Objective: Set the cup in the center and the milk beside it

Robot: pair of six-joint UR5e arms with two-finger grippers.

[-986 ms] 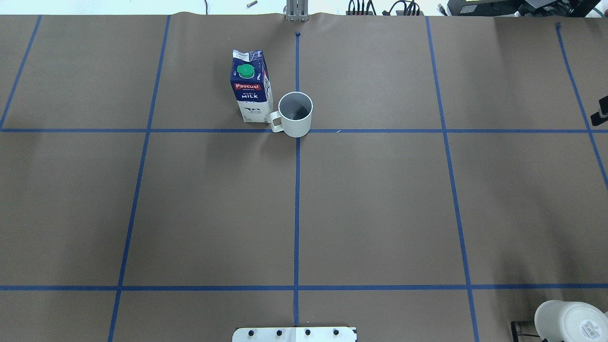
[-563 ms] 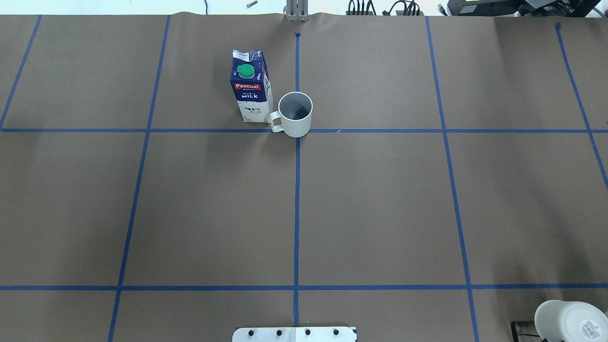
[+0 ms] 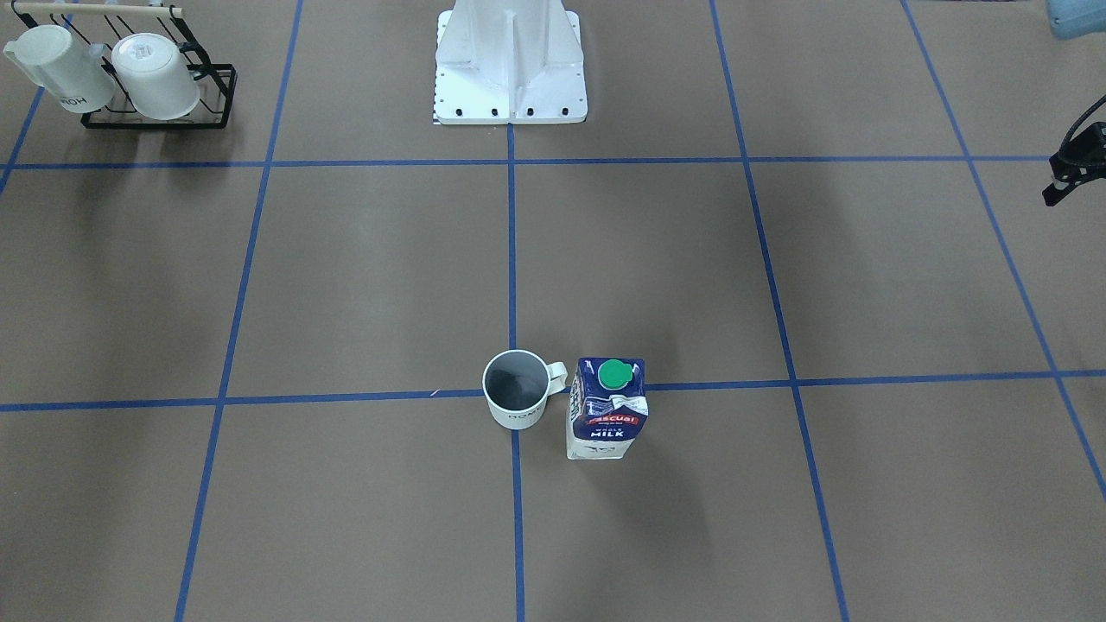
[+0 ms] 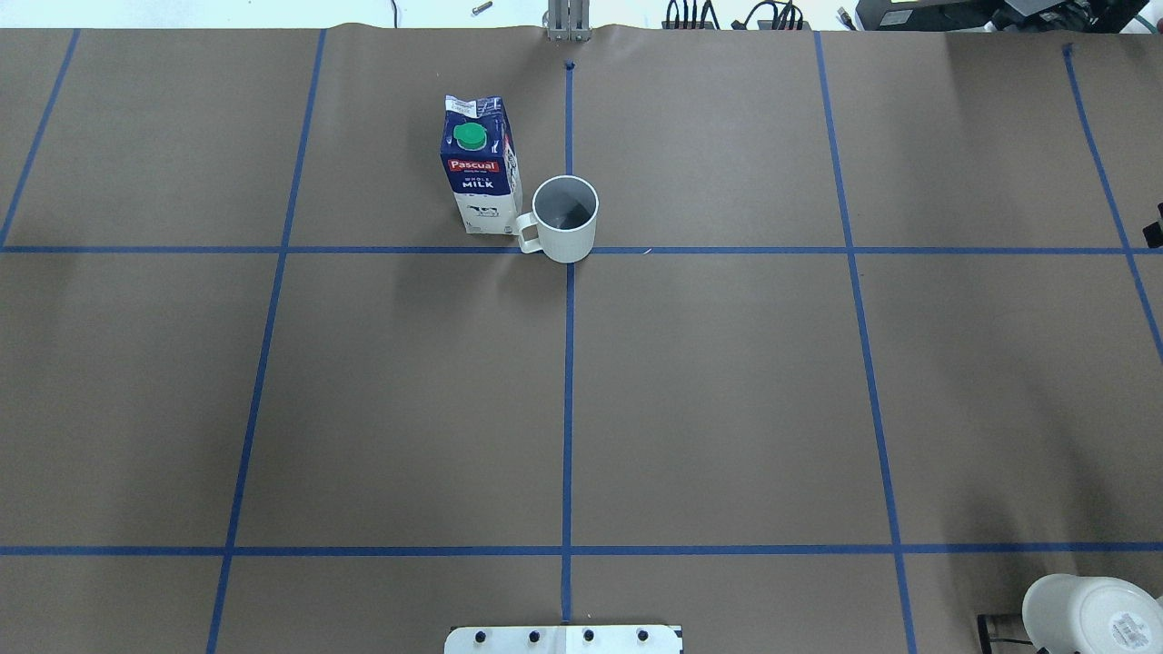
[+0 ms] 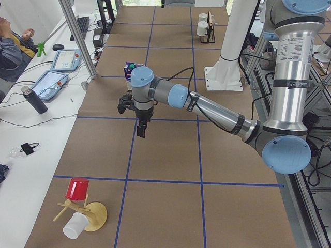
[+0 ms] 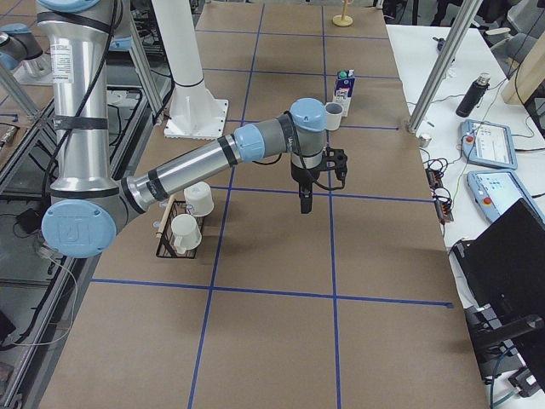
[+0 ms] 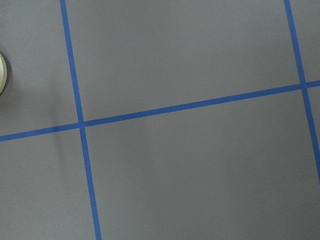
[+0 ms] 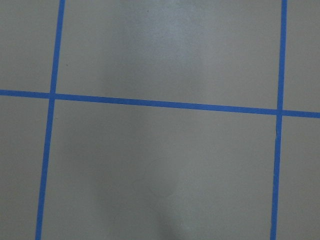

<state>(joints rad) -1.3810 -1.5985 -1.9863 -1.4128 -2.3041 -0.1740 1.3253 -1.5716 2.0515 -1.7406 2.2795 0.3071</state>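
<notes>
The white cup [image 4: 565,227] with a dark grey inside stands upright on the center tape crossing [image 4: 570,257]. It also shows in the front view [image 3: 516,406]. Its handle points at the milk carton [image 4: 482,173], which stands upright close beside it on the robot's left, green cap up [image 3: 607,415]. Neither gripper is near them. The left gripper [image 3: 1071,164] hangs at the front view's right edge and over bare paper in the left view [image 5: 140,129]. The right gripper [image 6: 304,200] hangs over bare paper, a dark sliver at the overhead view's right edge [image 4: 1156,234]. I cannot tell whether either is open.
A black wire rack [image 3: 155,117] with two white mugs stands at the robot's right, near the white base [image 3: 510,86]. A wooden stand with a red cup [image 5: 77,188] stands at the table's left end. Operators' tablets [image 6: 487,141] lie beyond the far edge.
The right gripper's dark tip at the overhead view's right edge has drawn back to the right, almost out of view. The cup and the milk have not moved.
</notes>
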